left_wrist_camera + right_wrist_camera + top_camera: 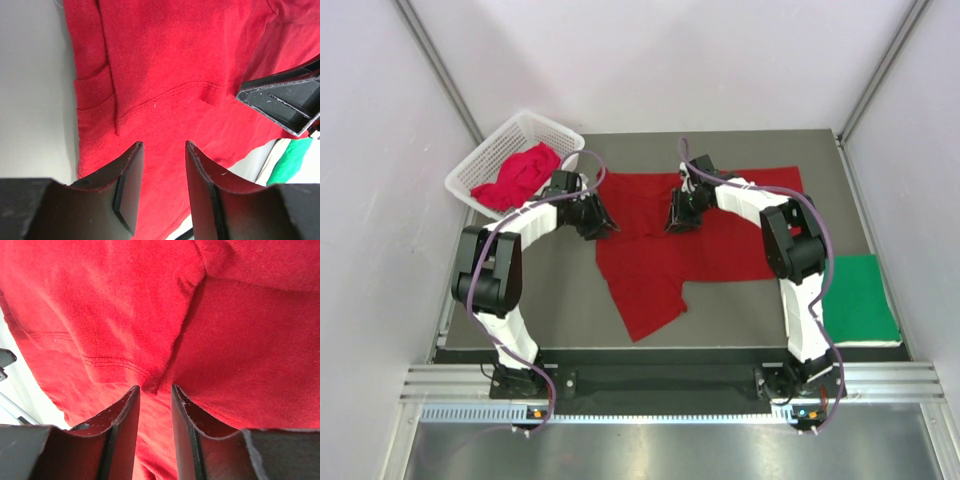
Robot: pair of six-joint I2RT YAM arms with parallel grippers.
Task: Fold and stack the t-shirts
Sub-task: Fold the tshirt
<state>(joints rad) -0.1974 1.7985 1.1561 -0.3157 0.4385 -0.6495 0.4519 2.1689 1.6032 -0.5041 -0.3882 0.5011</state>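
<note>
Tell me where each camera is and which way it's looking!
Top external: high above and behind the arms, looking down at the table; shows both arms, their bases, left gripper and right gripper.
Left wrist: on the left wrist, looking down at the red t-shirt; own fingers at the bottom, right gripper at right.
Right wrist: on the right wrist, looking down close at the same shirt; own fingers at the bottom.
Shared: all see the red t-shirt; top and left wrist both catch the green t-shirt.

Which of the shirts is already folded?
The green shirt on the right: a neat flat rectangle. The red shirt lies spread open mid-table, and the pink one is bunched in the basket.
</note>
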